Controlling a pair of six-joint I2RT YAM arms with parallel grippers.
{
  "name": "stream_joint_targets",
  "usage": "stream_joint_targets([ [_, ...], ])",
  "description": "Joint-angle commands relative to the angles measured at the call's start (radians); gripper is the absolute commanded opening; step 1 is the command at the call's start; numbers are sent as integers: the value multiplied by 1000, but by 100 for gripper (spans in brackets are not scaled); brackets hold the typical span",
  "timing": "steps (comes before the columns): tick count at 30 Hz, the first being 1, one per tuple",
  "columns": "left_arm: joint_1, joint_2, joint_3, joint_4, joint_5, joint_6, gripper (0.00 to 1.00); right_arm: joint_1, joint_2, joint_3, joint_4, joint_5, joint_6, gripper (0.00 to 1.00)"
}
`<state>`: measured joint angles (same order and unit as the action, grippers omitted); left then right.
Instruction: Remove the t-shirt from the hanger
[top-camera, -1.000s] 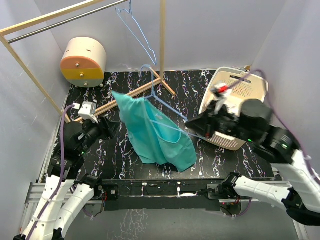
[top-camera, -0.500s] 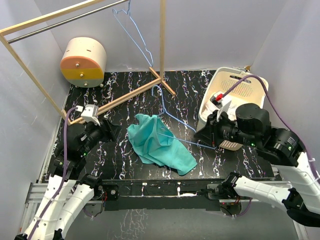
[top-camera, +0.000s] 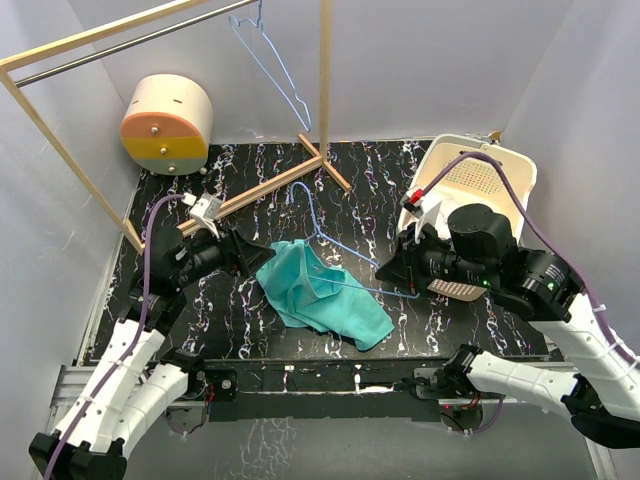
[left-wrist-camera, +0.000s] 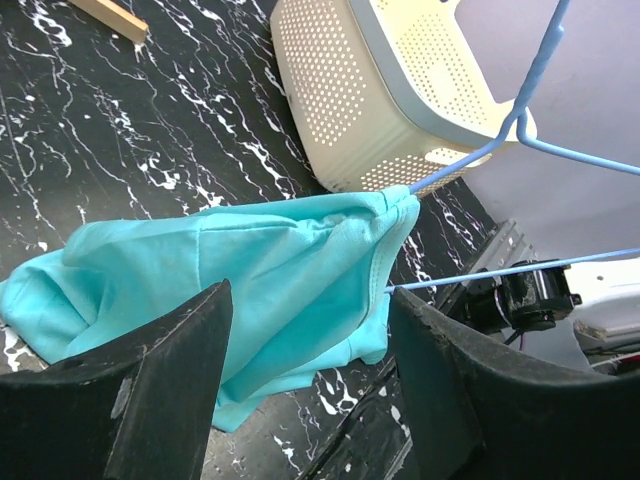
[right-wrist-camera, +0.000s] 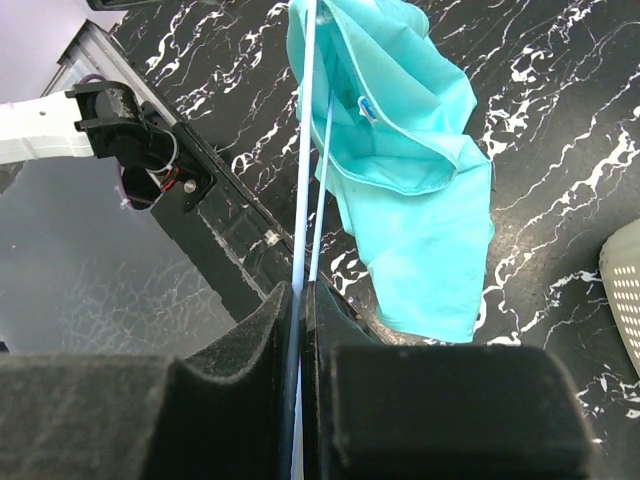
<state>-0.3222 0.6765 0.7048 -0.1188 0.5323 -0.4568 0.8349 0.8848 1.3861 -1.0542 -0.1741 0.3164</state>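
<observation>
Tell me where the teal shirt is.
Top view: teal fabric t-shirt hangs over mid-table on the blue wire hanger, between left end effector and right end effector.

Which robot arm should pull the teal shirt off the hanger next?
Left, probably. The left end effector is open and right beside the t-shirt. The right end effector is shut on the hanger, so it is busy holding that.

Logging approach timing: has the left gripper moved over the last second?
Yes. The left gripper has slid right, away from the corner post, up beside the t-shirt.
</observation>
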Motion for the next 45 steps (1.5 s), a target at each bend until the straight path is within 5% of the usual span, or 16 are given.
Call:
stream_joint_targets([
  [1,1,45,26,51,74,-7,62,-2,-3,-3,131,-35,1,8],
  [18,-1,133,100,-25,93,114,55,-2,86,56,212,-39,11,8],
  [31,-14,191,88,-33,65,142,41,-2,108,81,232,-49,14,8],
  [35,-15,198,89,-37,29,146,27,-3,102,75,235,-53,18,8],
  [39,-16,209,94,-46,12,145,3,-3,98,70,225,-45,19,8],
  [45,-15,174,101,-72,-110,140,0,-2,83,56,161,-6,10,8],
])
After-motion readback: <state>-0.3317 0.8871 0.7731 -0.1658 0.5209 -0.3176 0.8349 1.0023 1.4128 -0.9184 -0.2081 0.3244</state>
